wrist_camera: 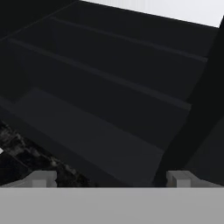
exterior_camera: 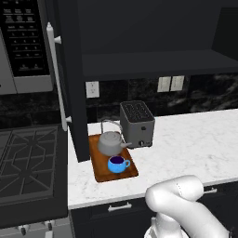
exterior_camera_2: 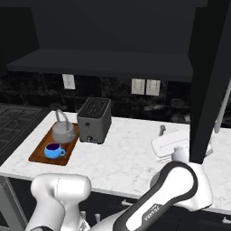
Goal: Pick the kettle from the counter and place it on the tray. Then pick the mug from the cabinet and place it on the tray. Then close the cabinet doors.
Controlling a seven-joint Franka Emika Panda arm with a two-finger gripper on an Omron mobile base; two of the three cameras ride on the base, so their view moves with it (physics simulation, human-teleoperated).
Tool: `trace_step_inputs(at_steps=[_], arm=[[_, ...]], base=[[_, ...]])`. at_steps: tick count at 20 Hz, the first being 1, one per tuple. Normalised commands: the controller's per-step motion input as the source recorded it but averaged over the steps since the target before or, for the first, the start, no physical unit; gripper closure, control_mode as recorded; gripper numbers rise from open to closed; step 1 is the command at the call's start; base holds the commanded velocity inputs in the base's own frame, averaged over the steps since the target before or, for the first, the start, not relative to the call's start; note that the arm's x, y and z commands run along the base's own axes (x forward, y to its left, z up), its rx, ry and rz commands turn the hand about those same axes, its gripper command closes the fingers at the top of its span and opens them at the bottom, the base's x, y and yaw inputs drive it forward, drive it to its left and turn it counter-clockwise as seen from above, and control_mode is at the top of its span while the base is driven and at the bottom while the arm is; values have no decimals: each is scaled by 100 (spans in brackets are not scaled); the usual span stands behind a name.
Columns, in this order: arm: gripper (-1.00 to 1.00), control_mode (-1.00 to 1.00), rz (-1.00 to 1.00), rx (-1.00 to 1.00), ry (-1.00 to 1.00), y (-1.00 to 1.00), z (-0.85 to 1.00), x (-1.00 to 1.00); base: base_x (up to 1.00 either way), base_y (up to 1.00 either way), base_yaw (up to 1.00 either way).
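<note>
**Kettle and mug on the tray, cabinet doors open**

Your gripper (wrist_camera: 111,181) looks up into the dark cabinet (wrist_camera: 109,100); its 2 fingertips (wrist_camera: 41,178) stand wide apart with nothing between them. In the right base view the arm reaches up behind the right cabinet door (exterior_camera_2: 210,76), so you can see only part of the hand there. Well below and to the left of the gripper, the tray (exterior_camera: 100,173) lies on the counter (exterior_camera: 186,139) carrying the kettle (exterior_camera: 110,143) and the mug (exterior_camera: 118,164), the mug just in front of the kettle. A toaster (exterior_camera: 137,123) stands just beside the tray. The left door (exterior_camera: 69,79) hangs open too.
</note>
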Motion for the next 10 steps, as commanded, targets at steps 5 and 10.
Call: trace_step_inputs(at_steps=[5,10], arm=[[-100,-100,-2,0,-1,-51,18,0],[-100,-100,-1,-2,-1,-38,42,0]], base=[[0,0,0],[0,0,0]])
